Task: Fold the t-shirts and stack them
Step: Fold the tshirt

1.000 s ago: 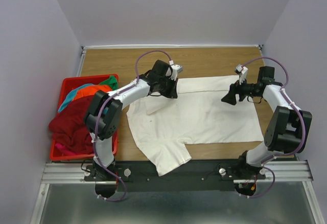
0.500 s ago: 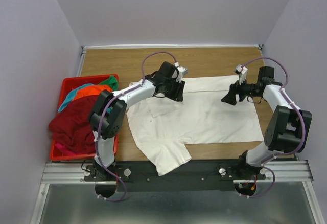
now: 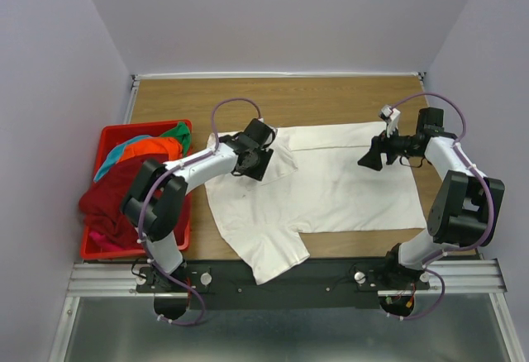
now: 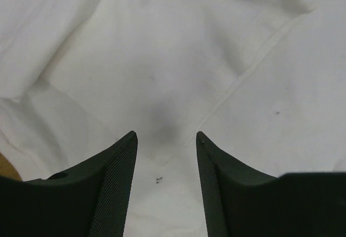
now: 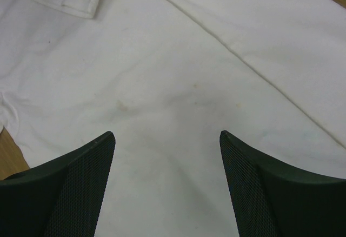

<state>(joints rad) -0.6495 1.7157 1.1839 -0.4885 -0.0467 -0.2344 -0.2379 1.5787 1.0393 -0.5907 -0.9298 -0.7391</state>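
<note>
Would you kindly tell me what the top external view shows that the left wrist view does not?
Only the top external view shows the red plastic basket of coloured shirts and the right gripper. Only the left wrist view shows a stitched seam and the textured open fingers of the left gripper. Both show the large plain white cotton t-shirt.

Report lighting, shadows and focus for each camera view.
Top external: soft even light, everything sharp, no glare, only faint shadows on the large white cotton t-shirt. Left wrist: cloth in focus, a grey shadow smudge ahead of the open left end effector. Right wrist: evenly lit, seams crisp, a faint shadow ahead of the open right end effector.
</note>
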